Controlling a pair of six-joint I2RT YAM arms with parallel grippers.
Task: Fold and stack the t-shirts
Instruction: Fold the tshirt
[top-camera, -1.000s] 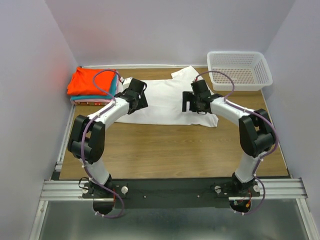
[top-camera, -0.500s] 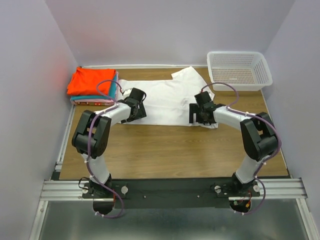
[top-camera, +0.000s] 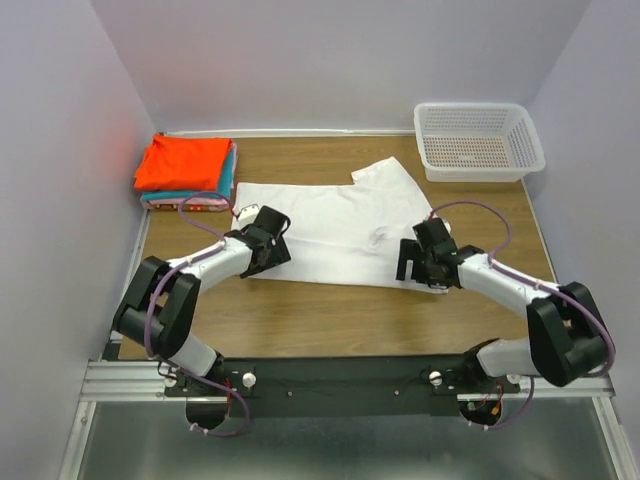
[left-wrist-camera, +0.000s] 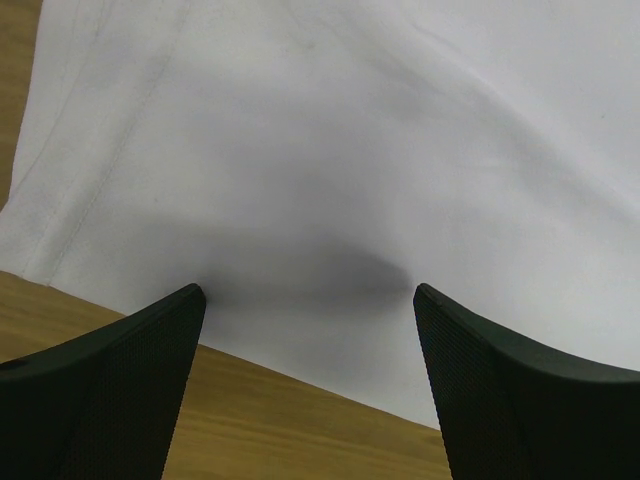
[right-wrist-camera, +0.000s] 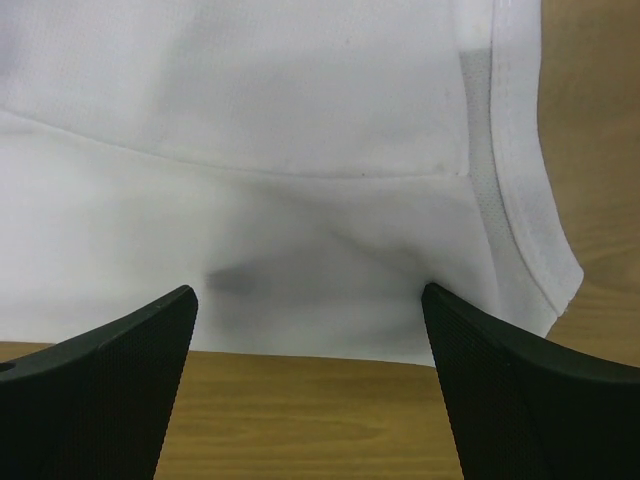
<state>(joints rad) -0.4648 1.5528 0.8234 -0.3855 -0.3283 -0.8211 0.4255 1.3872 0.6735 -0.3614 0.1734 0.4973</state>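
- The white t-shirt (top-camera: 330, 225) lies spread on the desk (top-camera: 330, 320).
- The left hand (left-wrist-camera: 305, 292) is spread wide at its near edge.
- The right hand (right-wrist-camera: 308, 290) is likewise apart, at the shirt's near corner.

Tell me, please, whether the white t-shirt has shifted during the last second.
Yes. The white t-shirt has slid toward the near edge of the table, away from the mesh basket, which has stayed put.

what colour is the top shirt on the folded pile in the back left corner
The top shirt is orange-red, clearest in the top external view.
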